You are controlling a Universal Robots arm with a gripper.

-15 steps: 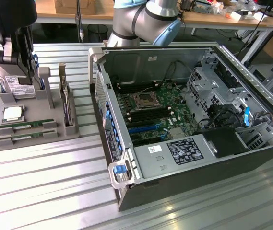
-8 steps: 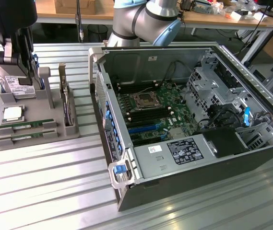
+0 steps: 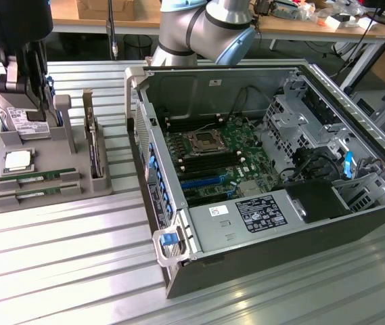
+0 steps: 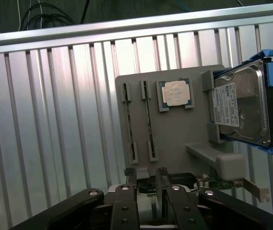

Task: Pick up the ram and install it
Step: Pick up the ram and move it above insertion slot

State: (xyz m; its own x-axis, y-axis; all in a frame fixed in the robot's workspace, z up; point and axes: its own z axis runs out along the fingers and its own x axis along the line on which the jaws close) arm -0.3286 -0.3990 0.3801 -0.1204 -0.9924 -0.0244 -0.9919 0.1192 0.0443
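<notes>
- Your jaws stand open and empty over the grey holder.
- Two sticks, the ram and its twin, lie side by side at the holder's near edge.
- One processor and one hard drive sit behind them.

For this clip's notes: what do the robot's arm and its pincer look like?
The arm is a silver-grey tube with a pale blue joint cap. The pincer is black, built of jointed links fastened with small silver screws, with two slim fingers ending in ridged tips.
</notes>
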